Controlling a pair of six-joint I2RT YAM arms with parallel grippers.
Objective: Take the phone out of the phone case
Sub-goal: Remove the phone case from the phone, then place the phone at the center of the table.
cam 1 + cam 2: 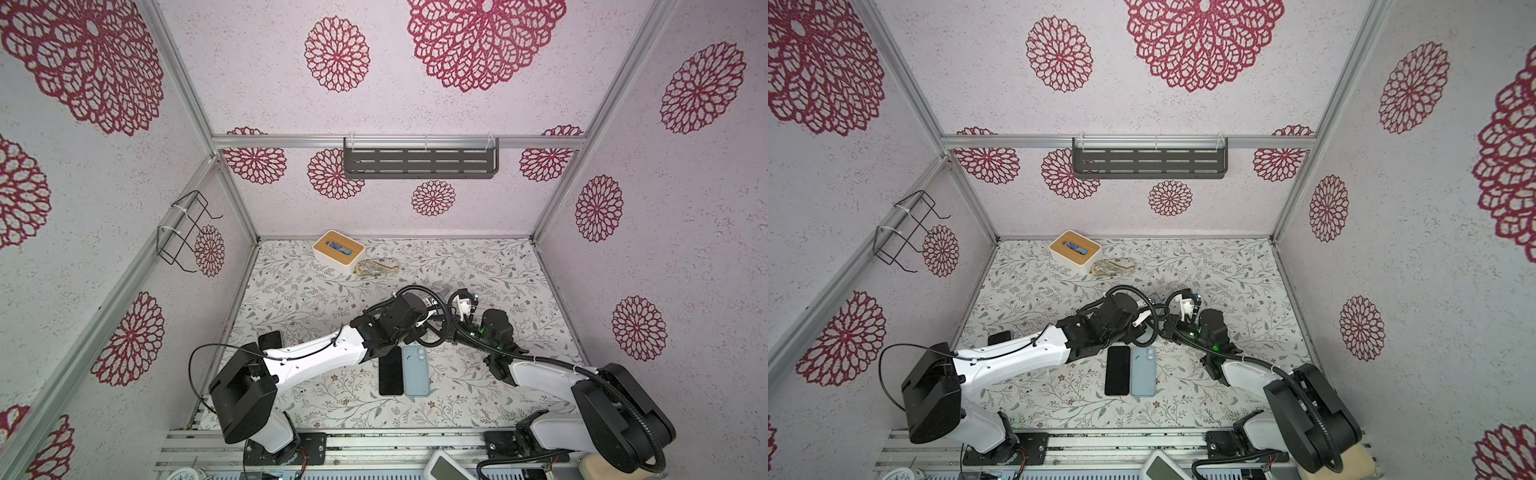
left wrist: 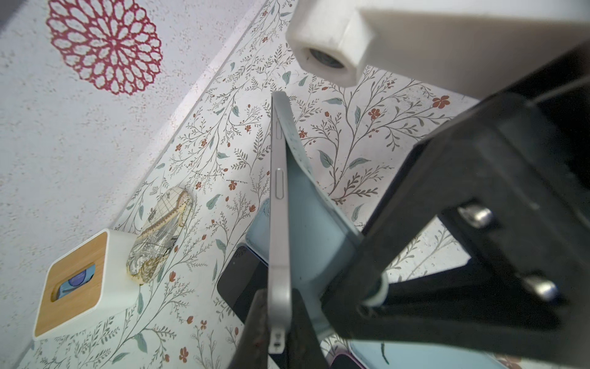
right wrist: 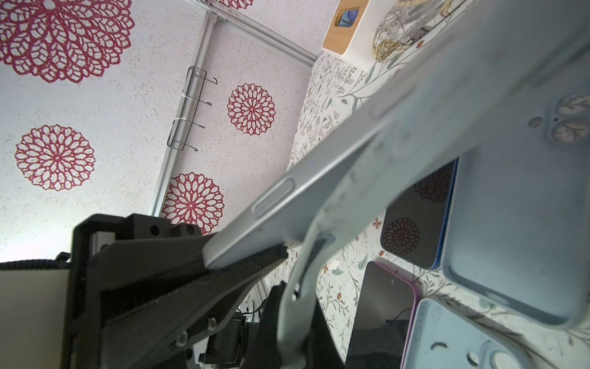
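- Two claws share one load: the left claw (image 2: 278, 322) is clamped on one end of the phone (image 2: 278, 207), and the right claw (image 3: 295, 326) pinches a peeled-back edge of the phone case (image 3: 344, 191).
- Phone: slim, silver-edged, side buttons showing.
- Case: pale blue, soft, bent away along one side.
- Both hang above the floral desk (image 1: 311, 291), beyond a black handset (image 1: 390, 376) and a pale blue slab (image 1: 416, 370) lying flat side by side.
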